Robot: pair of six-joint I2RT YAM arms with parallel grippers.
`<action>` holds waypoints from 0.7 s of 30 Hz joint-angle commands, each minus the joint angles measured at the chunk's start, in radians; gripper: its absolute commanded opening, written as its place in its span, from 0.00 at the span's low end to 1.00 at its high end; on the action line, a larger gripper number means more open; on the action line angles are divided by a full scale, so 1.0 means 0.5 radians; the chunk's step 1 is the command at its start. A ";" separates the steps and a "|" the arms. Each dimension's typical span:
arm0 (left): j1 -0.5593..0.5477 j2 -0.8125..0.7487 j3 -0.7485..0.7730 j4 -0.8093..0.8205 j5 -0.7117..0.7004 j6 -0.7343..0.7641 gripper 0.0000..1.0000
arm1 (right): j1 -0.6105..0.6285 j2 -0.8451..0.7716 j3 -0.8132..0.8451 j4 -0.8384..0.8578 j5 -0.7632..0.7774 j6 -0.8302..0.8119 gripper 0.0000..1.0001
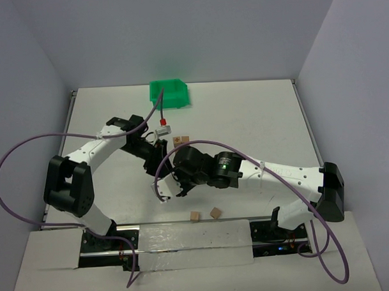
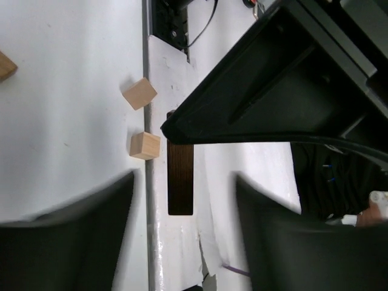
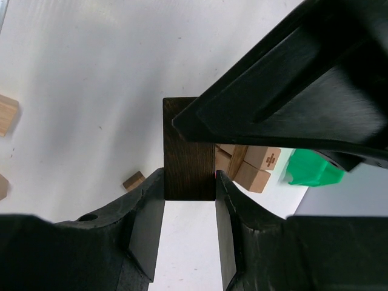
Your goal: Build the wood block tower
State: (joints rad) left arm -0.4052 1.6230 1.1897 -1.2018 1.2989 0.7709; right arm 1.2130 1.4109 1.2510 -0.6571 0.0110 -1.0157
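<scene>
In the right wrist view my right gripper [image 3: 190, 194] is shut on one end of a dark brown wooden bar [image 3: 188, 151], both pads pressed to its sides. The left wrist view shows the same dark bar [image 2: 180, 179] with its other end between my left gripper's [image 2: 182, 242] fingers, which stand wide apart and do not touch it. The two grippers meet above the table's middle, left gripper [image 1: 155, 157] and right gripper [image 1: 173, 177]. Just behind them sits a small stack of tan blocks, the wood block tower [image 3: 257, 165] [image 1: 180, 141], one marked with a cross.
Two loose tan cubes [image 1: 195, 216] [image 1: 215, 212] lie near the front edge, the same cubes [image 2: 140, 94] [image 2: 145, 146] in the left wrist view. More loose blocks [image 3: 133, 180] [image 3: 6, 114] lie on the table. A green bin [image 1: 168, 94] stands at the back.
</scene>
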 commanded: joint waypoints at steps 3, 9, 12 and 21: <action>0.237 -0.092 0.108 -0.049 0.101 0.122 0.99 | -0.167 -0.075 0.050 -0.008 -0.067 0.041 0.26; 0.608 -0.433 0.031 0.812 -0.120 -0.537 0.99 | -0.604 -0.032 0.229 -0.088 -0.510 0.228 0.25; 0.648 -0.755 -0.140 1.345 -0.537 -0.934 0.99 | -0.806 0.051 0.354 -0.101 -0.723 0.303 0.25; 0.783 -0.933 -0.179 1.526 -0.694 -1.164 0.99 | -0.988 0.359 0.519 0.042 -1.020 0.384 0.25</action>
State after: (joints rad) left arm -0.0543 1.1682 1.1165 -0.5446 0.9437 0.2749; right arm 0.7306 1.5192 1.4407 -0.6770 -0.3786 -0.8560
